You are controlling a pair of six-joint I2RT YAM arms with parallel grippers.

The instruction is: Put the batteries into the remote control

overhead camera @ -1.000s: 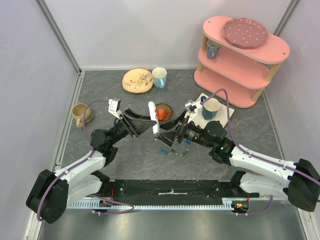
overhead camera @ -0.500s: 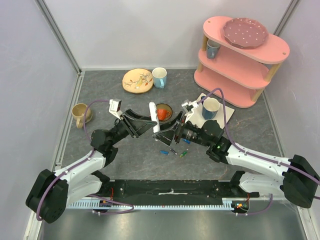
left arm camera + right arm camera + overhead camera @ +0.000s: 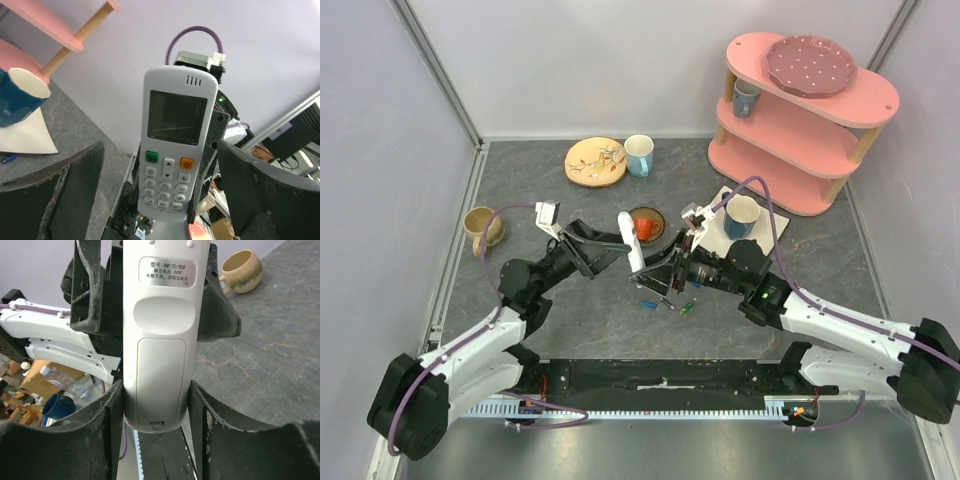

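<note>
Since the earlier frames the left arm has sagged a little at shoulder and elbow, and the remote control [image 3: 632, 242] leans slightly further over; the right tool has closed on it and the left tool has let go.

The remote control is off the desk [image 3: 580, 310], held nearly upright in the air between the two arms. The right tool [image 3: 156, 390] is closed on the remote's lower end, one finger pressed against each long side. The left tool [image 3: 620, 250] is spread wide. In the left wrist view its fingers [image 3: 75, 190] stand well clear on either side of the remote and grip nothing.

The remote's long axis runs up and down. Its screen and button face is turned toward the left tool, and its labelled back faces the right wrist camera. On that back the battery door looks shut, though I cannot tell for certain.

The batteries [image 3: 665, 303] lie loose on the desk just below and toward the near edge from the tools: a blue one [image 3: 647, 304], a dark one between, and a green one [image 3: 687, 308]. They are nearer the right tool, but that one is occupied. By my reading the free left tool would have to open the back or fetch a battery, and that means reaching down past the remote.
</note>
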